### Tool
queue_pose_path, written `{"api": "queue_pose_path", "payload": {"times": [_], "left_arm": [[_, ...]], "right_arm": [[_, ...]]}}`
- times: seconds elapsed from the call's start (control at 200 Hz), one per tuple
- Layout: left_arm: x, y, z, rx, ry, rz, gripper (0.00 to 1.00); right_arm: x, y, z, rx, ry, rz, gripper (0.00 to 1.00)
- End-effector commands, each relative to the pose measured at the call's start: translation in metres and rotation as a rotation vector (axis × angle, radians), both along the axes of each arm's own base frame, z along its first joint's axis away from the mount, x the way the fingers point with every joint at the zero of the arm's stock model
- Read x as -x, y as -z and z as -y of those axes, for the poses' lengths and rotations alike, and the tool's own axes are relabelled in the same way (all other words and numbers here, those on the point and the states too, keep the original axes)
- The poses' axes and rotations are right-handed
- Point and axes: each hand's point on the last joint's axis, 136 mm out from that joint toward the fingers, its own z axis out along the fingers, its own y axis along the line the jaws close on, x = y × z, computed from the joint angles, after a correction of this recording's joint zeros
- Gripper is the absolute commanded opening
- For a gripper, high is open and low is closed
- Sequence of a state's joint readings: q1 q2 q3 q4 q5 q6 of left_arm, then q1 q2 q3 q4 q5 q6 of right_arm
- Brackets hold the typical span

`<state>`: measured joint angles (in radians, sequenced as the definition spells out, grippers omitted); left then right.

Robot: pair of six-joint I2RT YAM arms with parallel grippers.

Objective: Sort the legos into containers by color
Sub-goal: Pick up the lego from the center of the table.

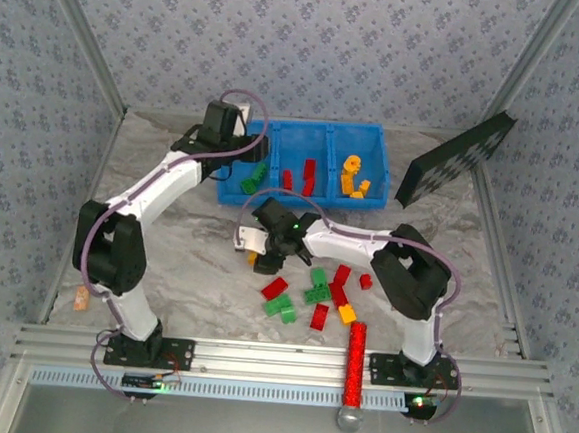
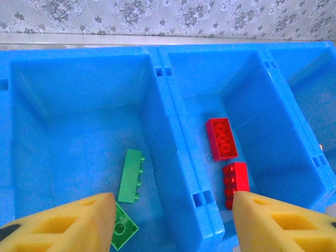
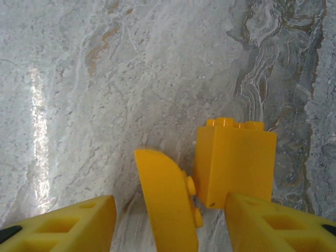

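Note:
The blue three-compartment bin (image 1: 376, 133) stands at the back of the table. My left gripper (image 2: 173, 223) hangs open and empty over the wall between its left and middle compartments (image 2: 168, 142). Two green bricks (image 2: 130, 176) lie in the left compartment and three red bricks (image 2: 221, 138) in the middle one. Orange pieces (image 1: 351, 173) lie in the right compartment. My right gripper (image 3: 168, 228) is open low over the table, with a curved yellow brick (image 3: 165, 199) between its fingers. A taller yellow brick (image 3: 235, 160) stands just beyond the right finger (image 3: 273, 226). In the top view this gripper (image 1: 252, 242) is left of the loose pile.
Loose red bricks (image 1: 274, 288), green bricks (image 1: 316, 287) and an orange one (image 1: 347, 313) are scattered on the marble table in front of the right arm. A long red glittery cylinder (image 1: 356, 360) lies by the near rail. A black dotted panel (image 1: 454, 159) leans at the back right.

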<state>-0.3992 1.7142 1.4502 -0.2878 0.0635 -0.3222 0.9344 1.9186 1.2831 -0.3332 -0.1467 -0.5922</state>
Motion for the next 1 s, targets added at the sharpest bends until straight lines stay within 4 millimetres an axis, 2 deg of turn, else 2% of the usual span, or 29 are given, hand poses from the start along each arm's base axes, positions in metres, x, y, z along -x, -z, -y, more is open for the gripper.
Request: {"api": "queue_pose_path", "payload": {"times": [0.0,0.3,0.395,0.45,0.465,0.49,0.635,0.995], "left_arm": [[0.011,-0.019,-0.001,0.014,0.023,0.034,0.61],[0.035,-0.039,-0.014,0.015,0.014,0.067,0.61],[0.041,-0.045,-0.018,0.01,0.007,0.081,0.62],[0.043,-0.048,-0.02,0.01,0.004,0.089,0.62],[0.044,-0.049,-0.021,0.01,0.003,0.091,0.62],[0.044,-0.051,-0.022,0.01,0.001,0.095,0.62],[0.046,-0.056,-0.024,0.011,-0.008,0.107,0.62],[0.052,-0.052,-0.028,0.003,-0.012,0.099,0.62]], "right_arm": [[0.007,0.021,0.011,0.074,-0.005,-0.066,0.56],[0.007,0.042,0.029,0.175,-0.011,-0.012,0.48],[0.007,0.039,0.032,0.163,-0.013,0.028,0.46],[0.003,0.029,0.028,0.132,-0.006,0.059,0.45],[0.008,0.036,0.036,0.15,-0.005,0.049,0.45],[0.008,0.036,0.037,0.147,-0.003,0.055,0.45],[0.002,0.031,0.036,0.14,0.009,0.085,0.45],[-0.004,0.028,0.025,0.108,0.018,0.102,0.49]]}}
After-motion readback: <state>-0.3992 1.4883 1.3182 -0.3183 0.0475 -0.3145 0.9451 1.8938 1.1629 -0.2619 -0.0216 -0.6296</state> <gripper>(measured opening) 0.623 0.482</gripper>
